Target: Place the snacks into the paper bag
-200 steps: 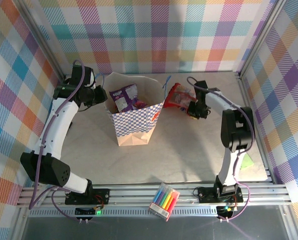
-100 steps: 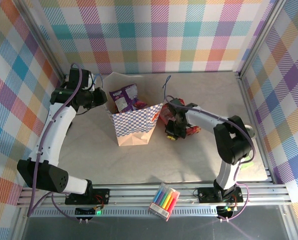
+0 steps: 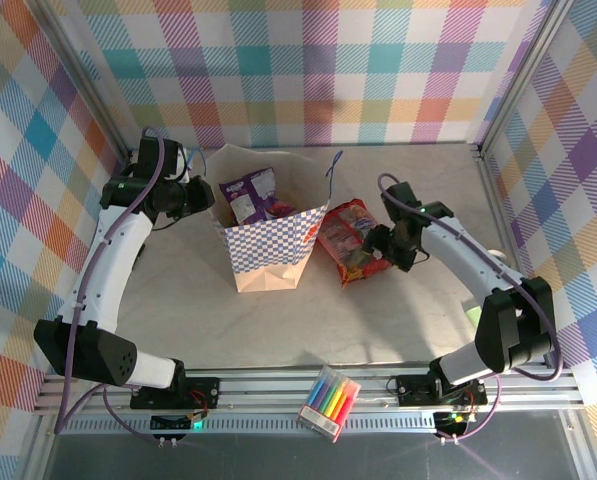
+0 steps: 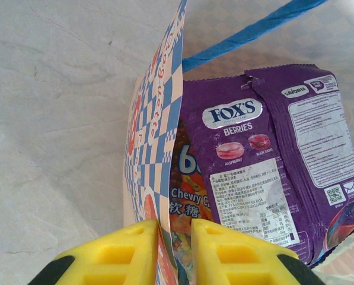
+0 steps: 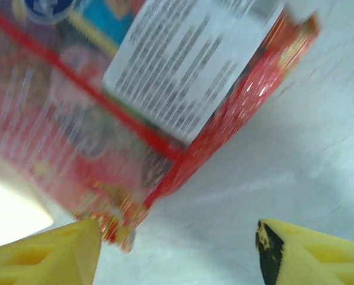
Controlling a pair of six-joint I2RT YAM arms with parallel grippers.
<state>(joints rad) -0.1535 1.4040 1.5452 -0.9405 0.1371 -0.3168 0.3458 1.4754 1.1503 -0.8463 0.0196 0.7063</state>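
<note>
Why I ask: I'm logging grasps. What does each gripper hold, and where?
Left gripper pinches the paper bag by its top rim. Right gripper is open, holding nothing; the red snack packet lies free.

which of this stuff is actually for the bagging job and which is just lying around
Job: paper bag; purple snack packet inside it; red snack packet lying beside the bag; left pincer clamping the bag's wall.
Lying about: pack of coloured markers, at the near edge.
</note>
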